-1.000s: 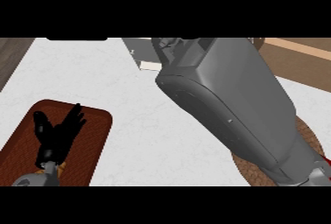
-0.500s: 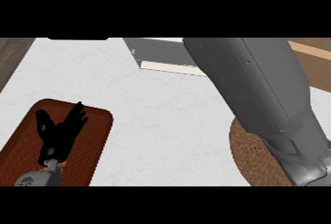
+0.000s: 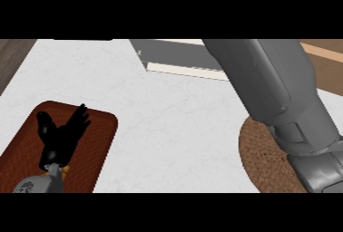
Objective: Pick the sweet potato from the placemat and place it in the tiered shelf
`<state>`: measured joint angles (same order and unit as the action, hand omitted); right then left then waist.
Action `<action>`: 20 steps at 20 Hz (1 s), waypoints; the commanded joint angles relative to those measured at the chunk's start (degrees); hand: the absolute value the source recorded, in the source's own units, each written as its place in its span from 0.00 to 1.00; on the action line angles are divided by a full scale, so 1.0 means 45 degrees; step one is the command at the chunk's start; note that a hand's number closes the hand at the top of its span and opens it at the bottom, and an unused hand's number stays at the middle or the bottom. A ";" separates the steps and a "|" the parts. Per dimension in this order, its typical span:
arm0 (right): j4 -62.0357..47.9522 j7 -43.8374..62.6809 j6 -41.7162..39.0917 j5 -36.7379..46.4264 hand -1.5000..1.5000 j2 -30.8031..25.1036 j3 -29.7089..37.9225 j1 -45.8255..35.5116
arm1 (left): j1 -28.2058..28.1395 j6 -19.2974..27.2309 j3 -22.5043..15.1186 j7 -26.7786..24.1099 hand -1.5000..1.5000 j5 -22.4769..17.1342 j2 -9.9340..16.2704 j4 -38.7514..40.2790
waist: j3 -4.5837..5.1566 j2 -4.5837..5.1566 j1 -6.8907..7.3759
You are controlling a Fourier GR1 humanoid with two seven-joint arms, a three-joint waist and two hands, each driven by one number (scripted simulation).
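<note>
My right forearm blocks the right of the view; its hand is out of frame, so I can't tell its state. Sweet potato isn't visible anywhere, location unknown. Tiered shelf is partly hidden behind the arm. Round woven mat is cut off. Left hand rests open over the brown placemat, holding nothing.

The left hand is matte black, with slim fingers and a thumb, joined by a small grey wrist piece to a rounded grey forearm end. The right forearm is a broad, smooth grey shell built in sections, with dark seams between panels; its lower segment looks slightly lighter grey.
</note>
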<state>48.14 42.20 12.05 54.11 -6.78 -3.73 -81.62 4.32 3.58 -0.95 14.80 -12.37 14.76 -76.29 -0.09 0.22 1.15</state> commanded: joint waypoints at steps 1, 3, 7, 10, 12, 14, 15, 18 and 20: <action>-0.1632 -0.1407 0.1475 0.0070 1.00 0.0019 0.0461 -0.0157 | -0.0479 0.0109 -0.0415 -0.0551 0.50 0.0325 -0.0646 0.0238 | 0.0033 0.0079 0.0139; -0.0900 -0.1238 0.0976 0.0001 1.00 0.0127 0.0394 -0.0085 | -0.0610 0.0200 -0.0095 0.0647 0.50 0.0147 -0.0111 -0.0749 | 0.0021 -0.0025 -0.0013; -0.2104 -0.2085 0.0995 -0.0144 1.00 0.0036 0.0741 -0.0774 | -0.0251 -0.0490 0.0258 -0.0639 0.50 0.0028 -0.0196 0.0767 | 0.0034 0.0029 0.0005; -0.2806 -0.2250 0.1035 -0.0238 1.00 -0.0190 0.1146 -0.1296 | 0.0302 0.0332 -0.0010 0.0715 0.50 0.0333 -0.0441 -0.0108 | 0.0028 0.0035 0.0053; -0.2087 -0.2015 -0.0290 -0.0110 1.00 -0.0613 0.0780 -0.0954 | -0.0124 -0.0090 0.0177 0.0077 0.50 0.0207 -0.0351 0.0141 | 0.0027 -0.0040 -0.0120; -0.2494 -0.1791 0.0803 0.0373 1.00 0.0321 0.0484 -0.0810 | -0.0356 -0.0167 0.0115 0.0129 0.50 0.0226 -0.0401 0.0080 | 0.0029 -0.0011 -0.0030; -0.1826 -0.2109 0.1604 -0.0436 1.00 -0.0252 0.1438 -0.0179 | -0.0754 -0.0482 0.0215 0.0238 0.50 -0.0036 -0.0167 -0.0293 | 0.0019 -0.0027 -0.0050; -0.1122 -0.1655 0.2283 -0.1032 0.00 -0.0166 0.2195 -0.0441 | -0.0474 -0.0253 0.0240 0.0175 0.50 0.0197 -0.0202 -0.0088 | 0.0019 -0.0039 -0.0128; -0.1357 -0.1545 0.2562 -0.1228 0.00 -0.0014 0.2497 -0.0841 | 0.0371 -0.0155 0.0343 0.0400 0.50 0.0291 -0.0152 0.0242 | 0.0025 0.0000 -0.0114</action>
<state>41.41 34.54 20.78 50.71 -7.06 4.50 -84.43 3.73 2.40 0.50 15.50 -11.72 14.21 -76.87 -0.11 0.06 0.77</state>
